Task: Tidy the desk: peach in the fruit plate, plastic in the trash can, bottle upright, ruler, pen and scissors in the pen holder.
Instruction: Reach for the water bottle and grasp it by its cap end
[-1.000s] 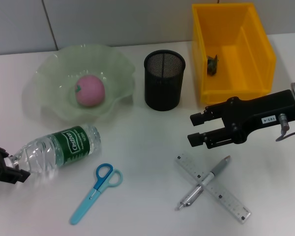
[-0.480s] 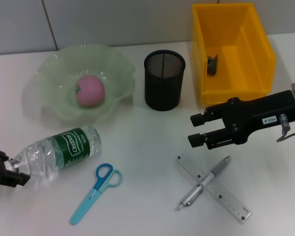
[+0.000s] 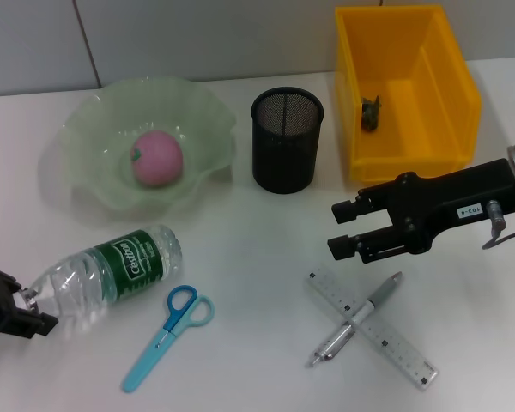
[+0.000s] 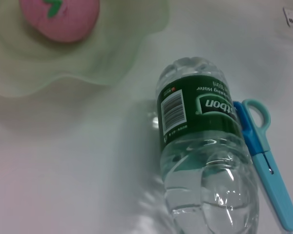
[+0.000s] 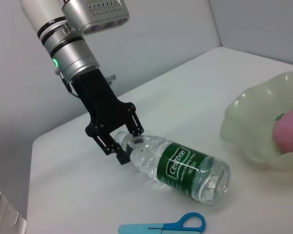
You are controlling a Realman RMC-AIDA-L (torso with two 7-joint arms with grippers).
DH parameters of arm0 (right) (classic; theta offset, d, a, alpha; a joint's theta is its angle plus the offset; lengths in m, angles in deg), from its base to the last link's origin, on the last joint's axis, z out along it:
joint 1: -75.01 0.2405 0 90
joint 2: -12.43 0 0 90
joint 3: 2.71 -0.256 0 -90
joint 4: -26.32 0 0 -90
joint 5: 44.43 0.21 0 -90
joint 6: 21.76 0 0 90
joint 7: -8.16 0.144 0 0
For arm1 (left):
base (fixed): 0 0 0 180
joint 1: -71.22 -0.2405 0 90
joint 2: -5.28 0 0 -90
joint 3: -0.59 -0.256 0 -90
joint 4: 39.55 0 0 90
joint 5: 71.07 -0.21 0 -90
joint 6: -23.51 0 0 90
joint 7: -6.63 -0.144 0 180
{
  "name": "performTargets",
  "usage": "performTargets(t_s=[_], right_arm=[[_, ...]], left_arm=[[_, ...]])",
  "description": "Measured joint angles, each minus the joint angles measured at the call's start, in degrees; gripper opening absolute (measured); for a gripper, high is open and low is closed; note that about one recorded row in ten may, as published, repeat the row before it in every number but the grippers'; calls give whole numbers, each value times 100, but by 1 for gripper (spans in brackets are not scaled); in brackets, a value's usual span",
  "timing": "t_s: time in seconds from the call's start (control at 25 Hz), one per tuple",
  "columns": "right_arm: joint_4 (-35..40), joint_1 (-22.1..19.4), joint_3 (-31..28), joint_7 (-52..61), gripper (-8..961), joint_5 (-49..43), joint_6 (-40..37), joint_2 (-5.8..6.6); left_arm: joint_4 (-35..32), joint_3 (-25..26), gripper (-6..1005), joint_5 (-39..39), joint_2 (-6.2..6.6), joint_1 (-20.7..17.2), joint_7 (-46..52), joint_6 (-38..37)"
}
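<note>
The bottle [image 3: 107, 273] lies on its side on the desk [image 3: 240, 257], front left. My left gripper [image 3: 26, 305] is shut on its neck, as the right wrist view shows too: left gripper [image 5: 124, 146], bottle [image 5: 180, 165]. The peach [image 3: 157, 158] sits in the fruit plate [image 3: 86, 112]. The scissors [image 3: 167, 336] lie just right of the bottle. The pen [image 3: 358, 319] lies across the ruler [image 3: 395, 343], front right. My right gripper [image 3: 339, 227] hovers open and empty above them. The pen holder [image 3: 287, 139] stands at centre back. The trash can [image 3: 408, 86] holds a small dark crumpled piece [image 3: 371, 112].
The left wrist view shows the bottle [image 4: 200, 146] alongside the scissors [image 4: 263, 151], with the fruit plate [image 4: 102, 63] and peach [image 4: 61, 17] close beyond. A grey wall runs behind the desk.
My left gripper has drawn back toward the front edge with the bottle's neck, and the bottle has slid and turned slightly with it. The right arm has stayed still.
</note>
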Motion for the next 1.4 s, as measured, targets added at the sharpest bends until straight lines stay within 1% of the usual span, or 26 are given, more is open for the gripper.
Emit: performTargets(t_s=[0.12,0.48,0.72,0.96,1.12,1.4], right_arm=[[22,2,3,41,661,0,-4,4],[55,29,4,128,661,7,-54,15],[56,38,4,184,661,8,-73,11],[56,31,3,189,661,5,-79,-3],[56,20,3,190,661,-2,-79,-9],[54,29,12,191,661,-8,-84,15]], left_arm=[[3,-24,449,-40,-19,0,-6,-8],[124,-300,451,-51,-30,-47,-27,-6],[144,-380,452,-51,-33,-52,-35,50],[169,-517,452,-50,-48,-52,-25,193],[312,-523,453,-54,-49,-18,-20,256],[446,-675,454,-78,-76,-7,-26,431]])
